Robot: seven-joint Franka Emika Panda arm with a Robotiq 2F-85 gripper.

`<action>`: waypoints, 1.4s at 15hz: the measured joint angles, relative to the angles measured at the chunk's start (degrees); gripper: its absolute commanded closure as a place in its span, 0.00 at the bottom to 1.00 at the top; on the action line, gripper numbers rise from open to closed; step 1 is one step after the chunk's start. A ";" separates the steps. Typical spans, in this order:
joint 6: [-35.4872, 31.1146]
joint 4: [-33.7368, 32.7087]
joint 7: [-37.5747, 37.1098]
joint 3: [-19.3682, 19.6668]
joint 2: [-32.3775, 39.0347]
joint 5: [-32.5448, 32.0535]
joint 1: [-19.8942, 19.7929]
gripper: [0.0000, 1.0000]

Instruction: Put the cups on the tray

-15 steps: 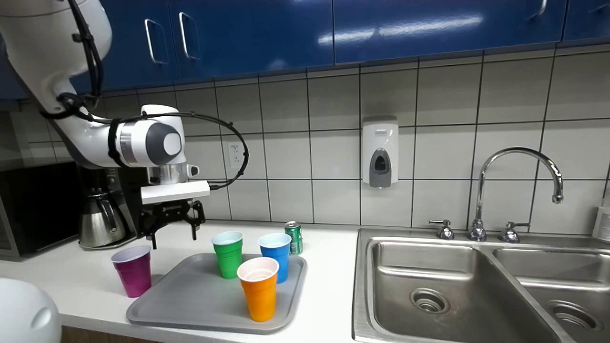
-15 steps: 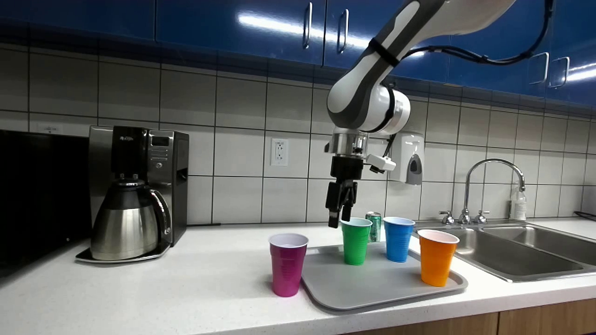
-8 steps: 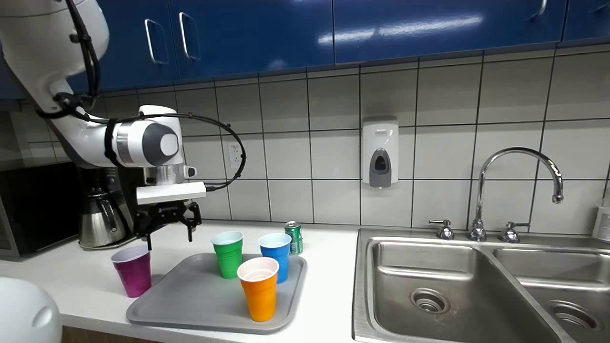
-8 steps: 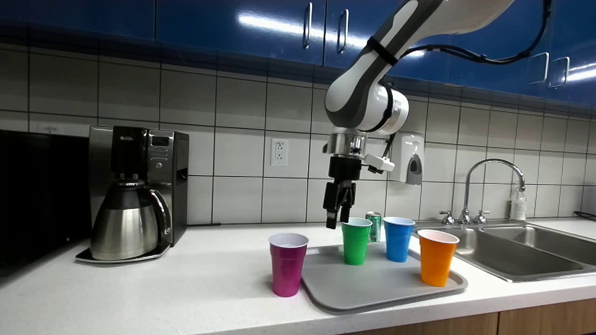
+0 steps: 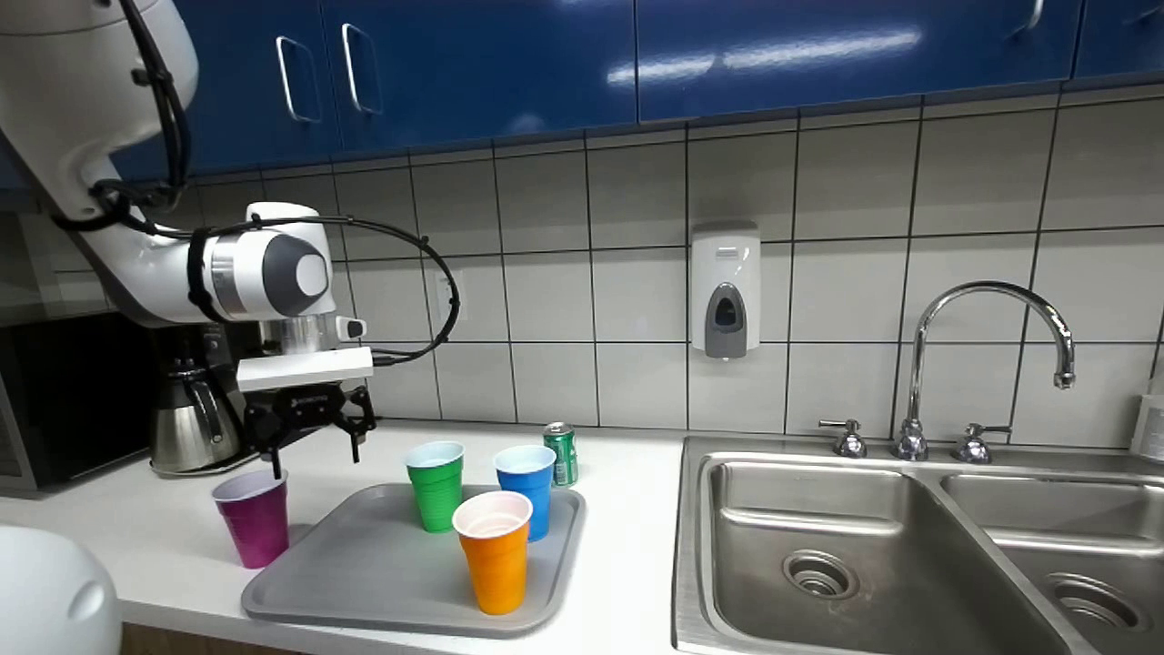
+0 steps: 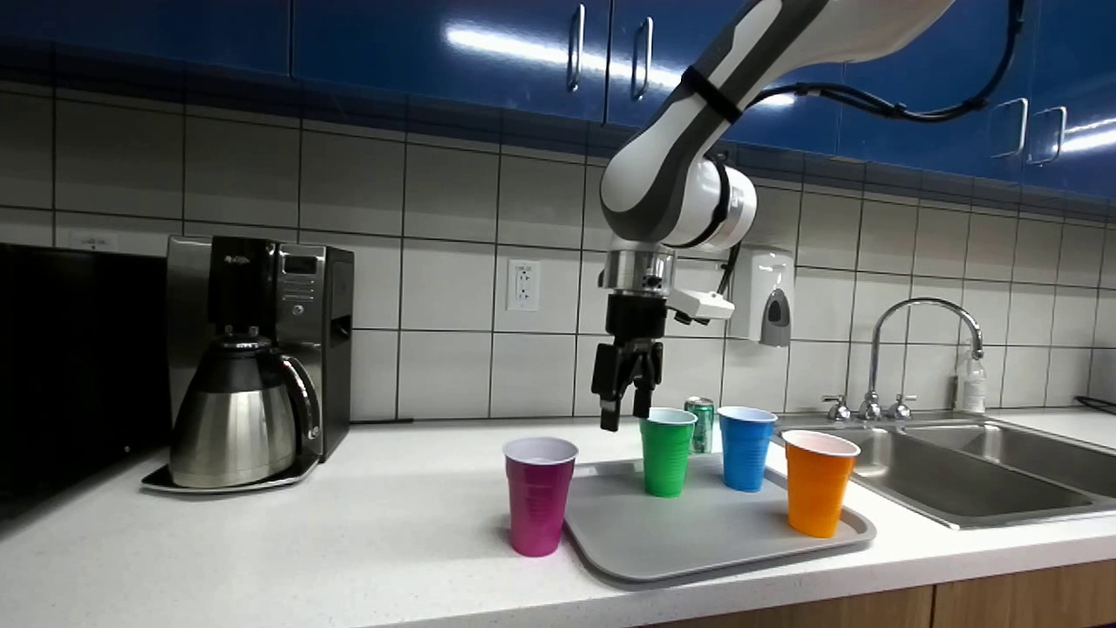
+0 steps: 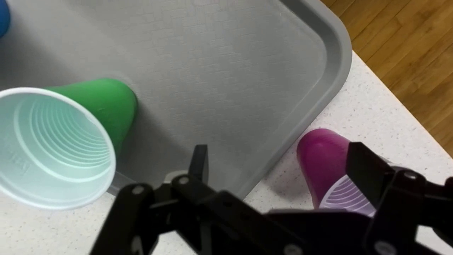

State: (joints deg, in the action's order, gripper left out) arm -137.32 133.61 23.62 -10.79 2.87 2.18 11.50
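- the purple cup (image 6: 538, 501) is standing on the counter (image 6: 349, 541), just beside the tray (image 6: 663, 541), at about nine o'clock from the tray's middle in an exterior view; whether the two are touching, i cannot tell.
- the green cup (image 6: 667, 458) is standing on the tray toward eleven o'clock, the blue cup (image 6: 745, 453) toward one and the orange cup (image 6: 818, 488) toward three, so by my reading only the purple cup is wanting its place there.
- that spread is leaving room on the tray around seven and eight o'clock, the likely landing spot.
- the gripper (image 6: 626, 417) is hanging in the air, in both exterior views between two and three o'clock from the purple cup's rim, its fingers (image 7: 201, 161) standing wide apart and pinching nothing; probably the gap is serving to straddle that cup or take its wall.
- the purple cup is standing upright, its long axis running from six to twelve o'clock in an exterior view, wide mouth facing up, narrow base below.
- in the wrist view its mouth is pointing toward five o'clock and the green cup's toward eight; i am taking that slant for an effect of looking from overhead, not a tilt.
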 measured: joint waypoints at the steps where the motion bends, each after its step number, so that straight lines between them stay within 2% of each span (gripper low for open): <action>1: 0.00 -0.12 -0.18 -0.04 0.12 -0.09 0.10 0.00; 11: -0.09 -0.11 -0.21 -0.04 0.44 -0.05 0.11 0.00; 21: -0.50 -0.34 -5.98 -0.57 0.64 -0.03 0.49 0.00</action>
State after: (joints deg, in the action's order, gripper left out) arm -137.83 133.27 17.63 -11.36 3.51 2.15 11.99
